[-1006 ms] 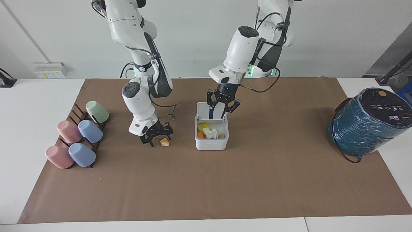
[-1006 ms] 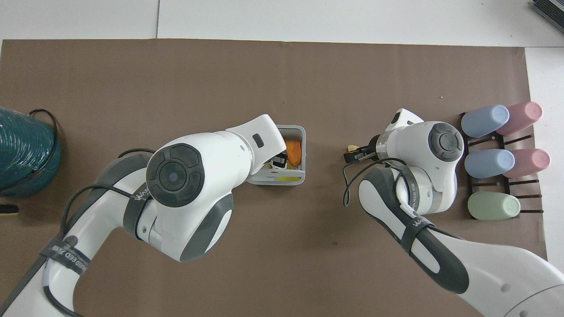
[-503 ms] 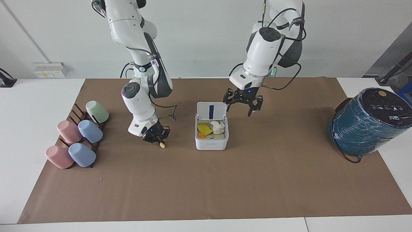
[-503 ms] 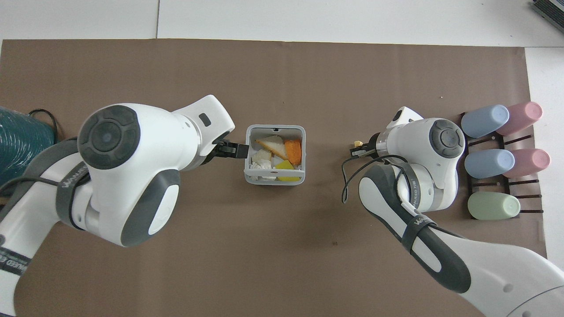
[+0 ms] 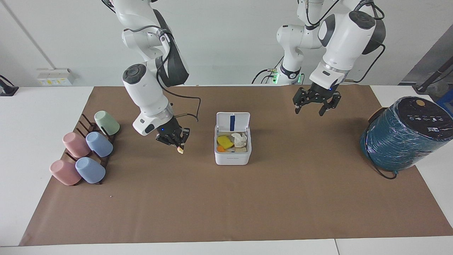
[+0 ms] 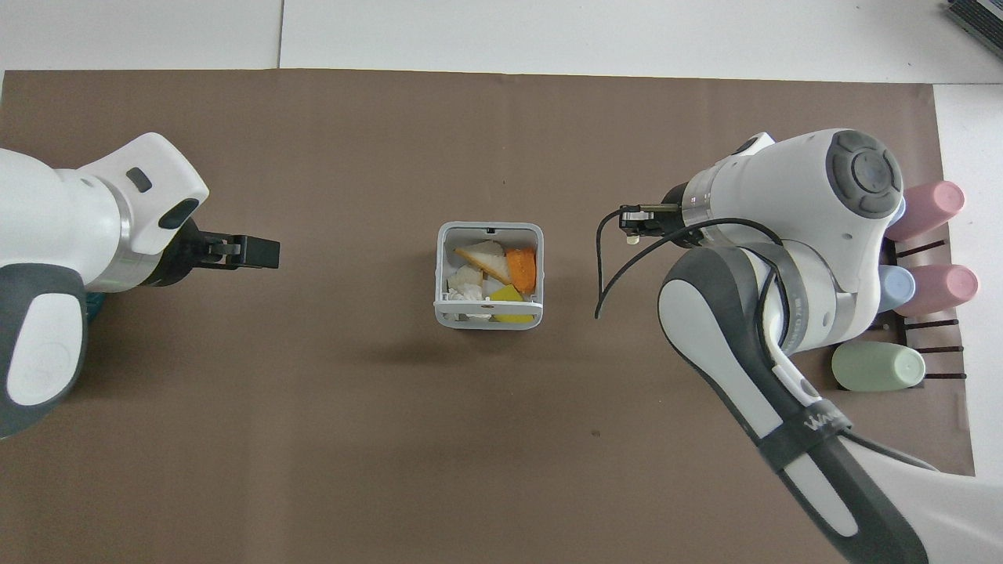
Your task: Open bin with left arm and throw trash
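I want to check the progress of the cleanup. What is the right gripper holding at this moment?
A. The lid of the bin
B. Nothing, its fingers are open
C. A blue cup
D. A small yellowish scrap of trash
D. In the facing view the right gripper is shut on a small yellowish scrap, raised over the mat beside the open bin.

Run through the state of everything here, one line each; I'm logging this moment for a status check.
Small white square plastic bin: lid up, scraps inside.
Small yellowish trash scrap: pinched in the right gripper, off the mat.
Right gripper: shut on the scrap, beside the bin.
Left gripper: open, empty, raised over the brown mat.
Pastel cups: lying tilted on the dark rack.
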Motion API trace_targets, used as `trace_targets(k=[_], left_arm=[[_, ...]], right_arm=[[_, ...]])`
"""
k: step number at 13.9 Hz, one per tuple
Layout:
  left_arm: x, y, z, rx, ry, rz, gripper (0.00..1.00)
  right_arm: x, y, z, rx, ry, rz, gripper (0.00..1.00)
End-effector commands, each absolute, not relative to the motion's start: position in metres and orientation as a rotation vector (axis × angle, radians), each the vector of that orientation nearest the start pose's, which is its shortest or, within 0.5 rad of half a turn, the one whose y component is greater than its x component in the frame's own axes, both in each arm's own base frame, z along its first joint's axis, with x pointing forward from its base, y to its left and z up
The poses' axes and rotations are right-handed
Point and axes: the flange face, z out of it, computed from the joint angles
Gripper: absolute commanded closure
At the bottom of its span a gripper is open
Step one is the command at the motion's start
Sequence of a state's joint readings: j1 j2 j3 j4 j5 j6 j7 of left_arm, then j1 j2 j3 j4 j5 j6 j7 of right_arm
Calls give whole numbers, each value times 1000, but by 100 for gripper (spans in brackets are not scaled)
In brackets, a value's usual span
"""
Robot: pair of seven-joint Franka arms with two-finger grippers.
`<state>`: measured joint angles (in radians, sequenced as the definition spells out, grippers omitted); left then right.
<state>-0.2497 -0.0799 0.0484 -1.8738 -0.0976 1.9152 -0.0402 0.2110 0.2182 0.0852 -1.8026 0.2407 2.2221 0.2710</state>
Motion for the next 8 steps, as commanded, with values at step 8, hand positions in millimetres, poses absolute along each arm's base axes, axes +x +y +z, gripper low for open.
trace_targets(k=[8], left_arm=[[566, -26, 637, -3155, 278, -48, 0]], right_arm=[[576, 328, 426, -2703, 463, -127, 100]])
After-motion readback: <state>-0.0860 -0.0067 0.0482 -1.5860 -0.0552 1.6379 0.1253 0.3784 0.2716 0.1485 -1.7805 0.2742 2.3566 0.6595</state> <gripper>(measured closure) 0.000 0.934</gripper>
